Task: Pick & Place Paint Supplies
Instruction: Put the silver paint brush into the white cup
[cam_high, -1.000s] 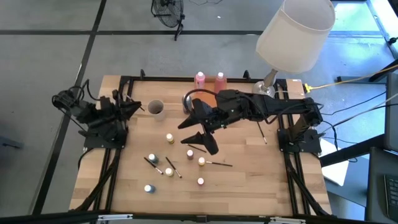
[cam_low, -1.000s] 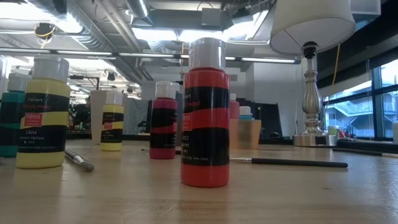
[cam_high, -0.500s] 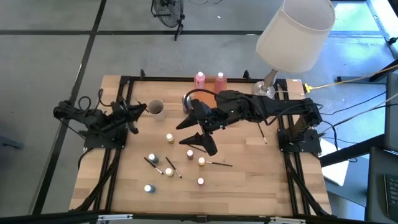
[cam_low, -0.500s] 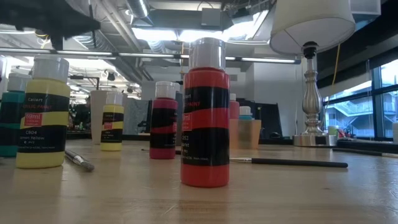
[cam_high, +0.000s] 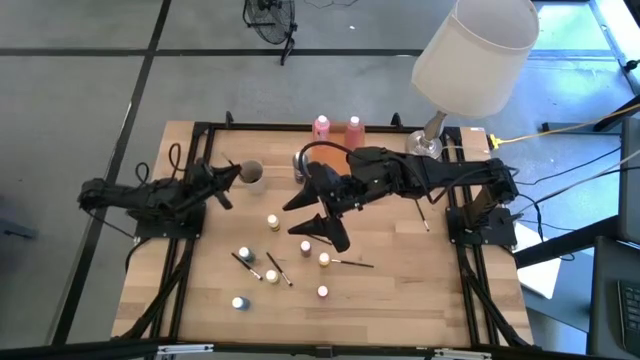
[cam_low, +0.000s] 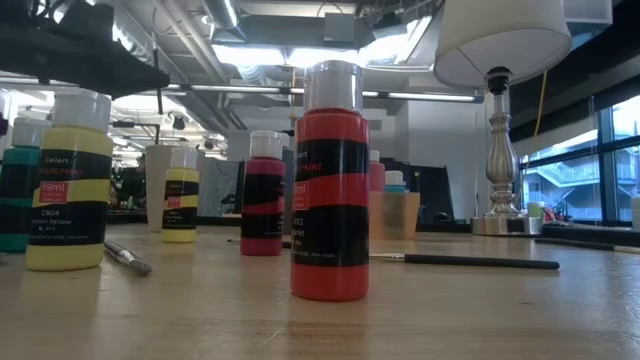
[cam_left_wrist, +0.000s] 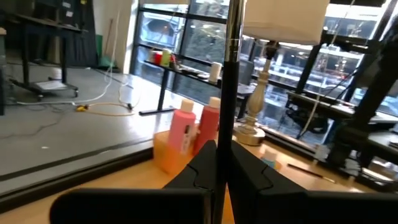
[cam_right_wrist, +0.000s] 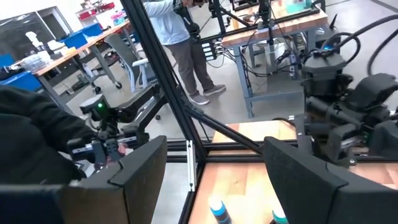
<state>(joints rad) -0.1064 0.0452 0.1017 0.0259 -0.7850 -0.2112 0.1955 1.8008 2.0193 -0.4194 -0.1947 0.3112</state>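
Seen from above, a wooden table (cam_high: 400, 245) held small paint bottles (cam_high: 272, 221) and thin brushes (cam_high: 277, 269) scattered across its near half. Two taller pink bottles (cam_high: 322, 127) stood together at the far edge, with a cup (cam_high: 250, 175) toward the left and a lamp (cam_high: 475, 50) at the far right corner.

The right gripper (cam_high: 312, 212) hung over the middle of the table, fingers partly open and holding nothing, well above the nearest small bottles. The left gripper (cam_high: 228, 185) sat near the cup, fingers pressed together around a thin brush.

The step in hand looked like the left arm's move to put the brush in the cup. To do it well, the gripper would need to bring the brush over the cup's mouth, keep it clear of the rim, and open only once the brush's lower end sat inside; the cup would likely tip at a sideways nudge.
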